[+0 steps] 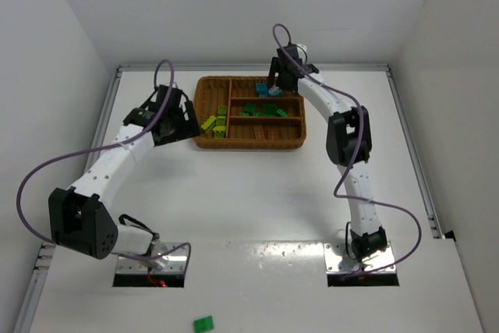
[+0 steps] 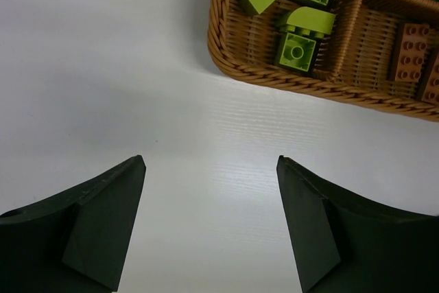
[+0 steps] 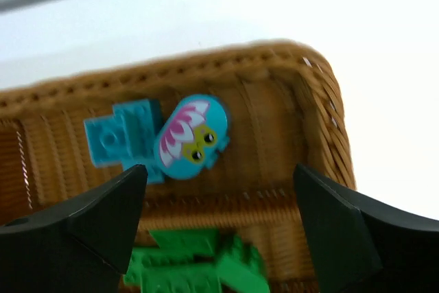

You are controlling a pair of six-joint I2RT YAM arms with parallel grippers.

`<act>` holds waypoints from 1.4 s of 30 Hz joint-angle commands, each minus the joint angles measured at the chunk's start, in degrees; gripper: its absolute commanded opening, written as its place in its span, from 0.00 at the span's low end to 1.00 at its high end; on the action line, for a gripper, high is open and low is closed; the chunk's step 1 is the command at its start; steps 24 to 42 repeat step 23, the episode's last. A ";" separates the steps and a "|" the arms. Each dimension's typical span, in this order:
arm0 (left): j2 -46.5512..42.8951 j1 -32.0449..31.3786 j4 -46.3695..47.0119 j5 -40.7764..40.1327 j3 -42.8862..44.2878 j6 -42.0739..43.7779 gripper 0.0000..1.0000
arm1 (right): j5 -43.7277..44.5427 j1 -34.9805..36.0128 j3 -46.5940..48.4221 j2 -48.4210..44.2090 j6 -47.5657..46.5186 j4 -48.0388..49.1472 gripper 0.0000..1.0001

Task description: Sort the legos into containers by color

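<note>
The brown wicker tray (image 1: 249, 146) sits at the table's far middle. Its narrow left section holds lime bricks (image 1: 212, 124), the back long section teal bricks (image 1: 269, 90), the middle one green bricks (image 1: 265, 109), the front one orange-brown bricks (image 1: 261, 132). My left gripper (image 1: 189, 121) is open and empty over bare table (image 2: 210, 159), just outside the tray's corner (image 2: 274, 77), with lime bricks (image 2: 298, 49) and brown bricks (image 2: 410, 51) in view. My right gripper (image 3: 220, 167) is open and empty above the tray's back right end, over a teal rounded brick with a painted face (image 3: 192, 135) and green bricks (image 3: 199, 265).
One green brick (image 1: 203, 323) lies apart from the rest at the near edge, in front of the arm bases. White walls close in the table at the back and sides. The tray rim (image 3: 322, 94) curves close to my right finger.
</note>
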 commanded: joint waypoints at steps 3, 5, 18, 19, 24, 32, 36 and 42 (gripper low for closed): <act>-0.20 0.70 0.03 0.42 2.10 0.73 0.84 | 4.23 0.31 -5.44 -15.38 -0.29 -1.14 0.95; -0.20 0.70 0.03 0.42 2.10 0.73 0.84 | 9.66 0.93 -10.17 -19.68 -0.29 -4.39 0.99; -0.20 1.22 3.71 4.64 3.86 1.88 0.84 | 18.50 0.94 -66.05 -75.72 6.82 -13.62 0.99; 0.50 1.22 3.72 4.64 3.86 2.40 0.84 | 18.48 0.93 -67.83 -78.65 7.78 -14.32 0.99; 1.03 1.22 4.25 4.64 4.48 2.40 0.84 | 14.88 0.93 -73.90 -87.71 7.79 -14.86 0.99; 1.03 1.22 4.25 4.64 4.48 2.40 0.84 | 14.88 0.93 -73.90 -87.71 7.79 -14.86 0.99; 1.03 1.22 4.25 4.64 4.48 2.40 0.84 | 14.88 0.93 -73.90 -87.71 7.79 -14.86 0.99; 1.03 1.22 4.25 4.64 4.48 2.40 0.84 | 14.88 0.93 -73.90 -87.71 7.79 -14.86 0.99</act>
